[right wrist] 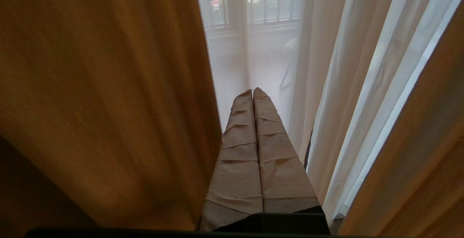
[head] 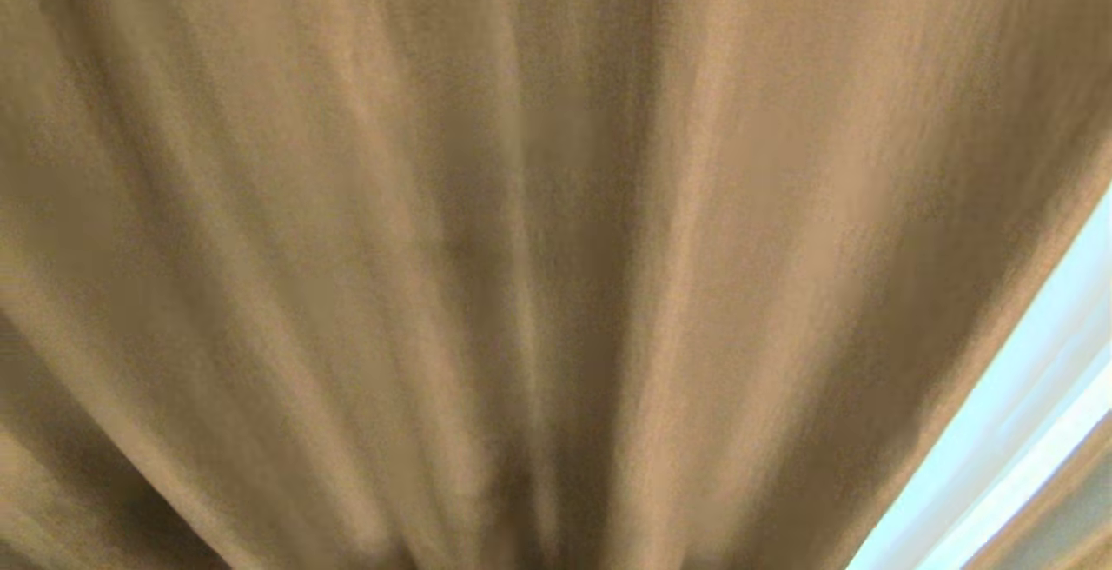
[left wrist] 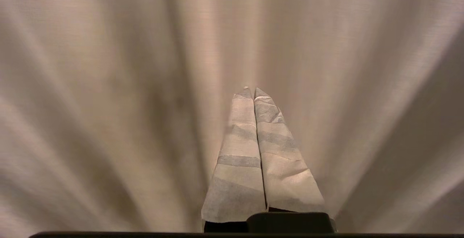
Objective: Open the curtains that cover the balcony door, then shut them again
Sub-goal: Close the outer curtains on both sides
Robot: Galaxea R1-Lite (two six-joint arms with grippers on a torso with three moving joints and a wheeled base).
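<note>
Between the tape-wrapped fingers of the left gripper no gap shows: the jaws are clenched together with nothing held. Its tips point into the pleats of a heavy beige drape, which fills the left wrist view; whether the tips touch the cloth cannot be told.

Right gripper likewise has its wrapped fingers pressed flat against each other, grasping nothing. It points into a gap between two heavy drapes, one on one side and the other's edge on the opposite side. Thin white sheers hang in that gap, just beyond the tips. Through the sheer cloth, a barred railing and a pale floor show dimly; the balcony door's frame cannot be picked out with certainty.

Seen from the head view, drape folds cover nearly everything, with a bright strip of sheer at the lower right corner.

No brand, label or writing is legible anywhere.
</note>
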